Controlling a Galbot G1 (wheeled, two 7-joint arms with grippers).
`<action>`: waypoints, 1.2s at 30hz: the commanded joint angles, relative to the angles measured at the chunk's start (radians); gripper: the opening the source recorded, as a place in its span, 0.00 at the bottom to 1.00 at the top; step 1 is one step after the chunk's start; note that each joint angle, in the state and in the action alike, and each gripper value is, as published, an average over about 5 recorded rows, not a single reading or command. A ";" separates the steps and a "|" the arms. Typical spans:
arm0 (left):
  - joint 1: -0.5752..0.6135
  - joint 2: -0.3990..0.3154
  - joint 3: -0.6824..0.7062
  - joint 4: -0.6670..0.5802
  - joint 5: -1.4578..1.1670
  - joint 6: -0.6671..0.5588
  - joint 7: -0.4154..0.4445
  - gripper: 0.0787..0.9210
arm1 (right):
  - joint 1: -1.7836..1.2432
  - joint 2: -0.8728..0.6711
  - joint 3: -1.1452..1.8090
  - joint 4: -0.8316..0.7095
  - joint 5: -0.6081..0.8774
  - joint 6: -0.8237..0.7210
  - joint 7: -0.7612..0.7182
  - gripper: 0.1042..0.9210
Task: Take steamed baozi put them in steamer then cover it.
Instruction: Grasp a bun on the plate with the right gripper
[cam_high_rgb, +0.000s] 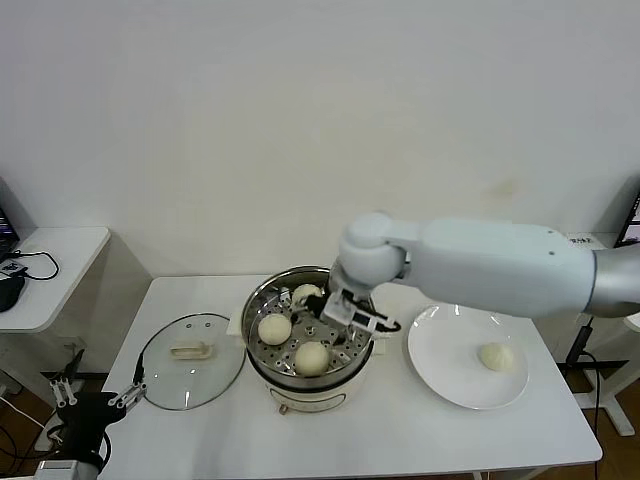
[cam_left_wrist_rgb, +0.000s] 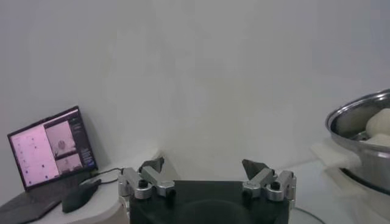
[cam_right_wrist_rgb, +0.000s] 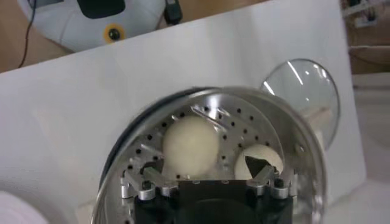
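One baozi (cam_high_rgb: 496, 356) remains on the plate (cam_high_rgb: 440, 380), right of the steamer (cam_high_rgb: 262, 296); the right gripper (cam_high_rgb: 335, 312), jaws spread empty over the steamer, is nearer.

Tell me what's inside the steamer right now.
Three baozi lie on the perforated floor of the steamer; the right end effector, open, hangs over them and hides part of the floor.

steamer (cam_high_rgb: 306, 345): middle of table (cam_high_rgb: 400, 435), three buns (cam_high_rgb: 311, 357) inside | lid (cam_high_rgb: 190, 361): flat on table, left of steamer | plate (cam_high_rgb: 440, 380): right of steamer, one bun (cam_high_rgb: 496, 356) on it | right hand (cam_high_rgb: 340, 312): over steamer | left hand (cam_high_rgb: 95, 392): beside table's left edge
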 joint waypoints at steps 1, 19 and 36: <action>-0.002 0.005 0.001 -0.006 0.000 0.001 0.002 0.88 | 0.040 -0.158 0.118 0.002 0.061 -0.137 0.014 0.88; -0.011 0.041 0.044 -0.016 0.009 0.004 0.005 0.88 | -0.410 -0.680 0.366 -0.008 -0.041 -0.355 -0.016 0.88; 0.003 0.040 0.045 -0.020 0.023 0.011 0.007 0.88 | -0.975 -0.590 0.860 -0.350 -0.272 -0.252 -0.051 0.88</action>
